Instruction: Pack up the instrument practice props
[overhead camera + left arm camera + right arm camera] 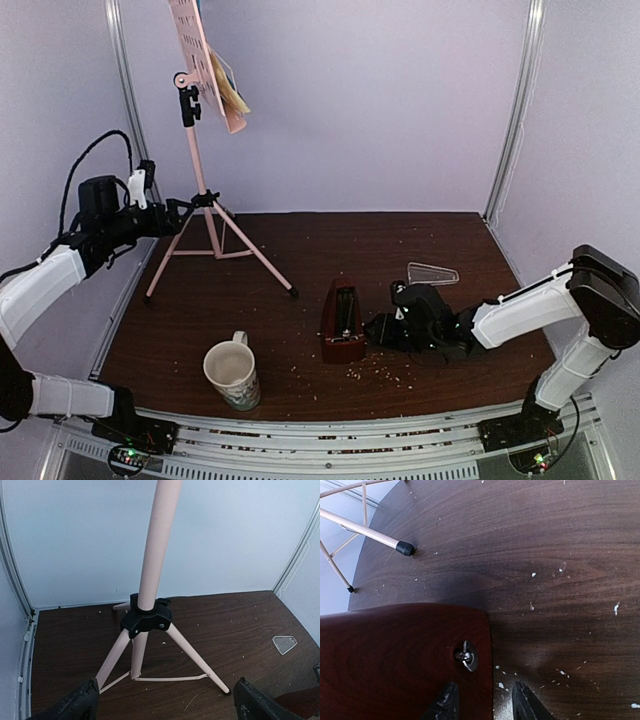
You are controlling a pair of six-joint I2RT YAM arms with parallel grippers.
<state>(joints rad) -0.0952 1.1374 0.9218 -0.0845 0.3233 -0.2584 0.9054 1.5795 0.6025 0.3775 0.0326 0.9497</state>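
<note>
Dark red-brown pyramid metronome (342, 320) mid-table, right gripper (377, 330) narrowly parted and empty beside its winding key (465, 657), to be closed low and square; left gripper (183, 210) wide, empty, facing pink tripod music stand (200, 170); clear wedge cover (433, 272) behind, cream patterned mug (232, 372) near-left.

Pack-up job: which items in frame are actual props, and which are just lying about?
Props: pink music stand, music sheets, metronome, clear cover.
Lying about: mug, crumbs.
</note>
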